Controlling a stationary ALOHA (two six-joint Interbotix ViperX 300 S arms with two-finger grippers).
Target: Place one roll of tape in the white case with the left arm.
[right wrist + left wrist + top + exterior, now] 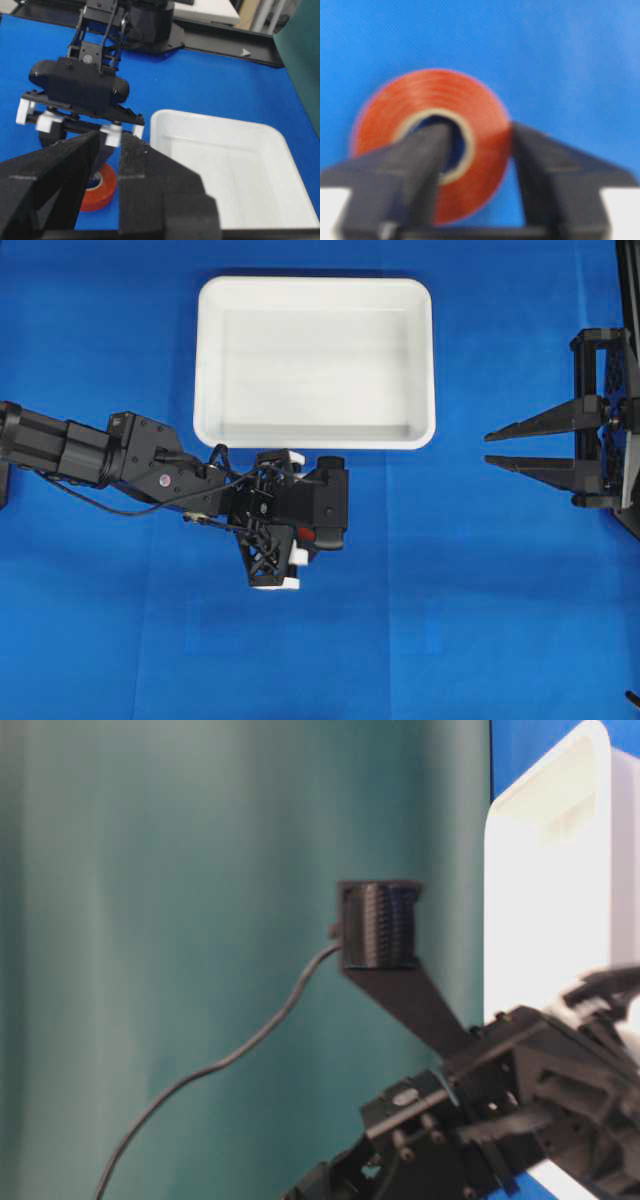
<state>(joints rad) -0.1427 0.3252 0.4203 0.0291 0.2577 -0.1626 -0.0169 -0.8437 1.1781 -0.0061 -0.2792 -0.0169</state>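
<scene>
Overhead exterior view shows a wide counter (480, 640) covered in smooth, matte blue cloth, and on its far middle sits the large shallow white rectangular plastic tray (315, 435) with rounded corners, a glossy raised rim and a bare pale floor. Just in front of the tray's near rim lies the black jointed left arm (120, 452), boxy segments with thin cables looping along it, ending in a black lattice-like left hand (310, 535) with small white blocks, pointed down at the counter. At the right edge the other black arm's hand (492, 448) rests well apart from the tray, its two long pointed fingers spread with a clear gap and nothing between them. Smallest is the flat orange-red ring of tape (432, 142), glossy, with a pale whitish inner core and open centre, lying on the blue cloth beside the tray rather than in it. In the left wrist view one dark finger (417, 170) of the left hand reaches into the ring's centre and the other stands just outside its rim, straddling the band; whether they press it I cannot tell. Table-level view backs onto a plain teal wall (200, 920).
</scene>
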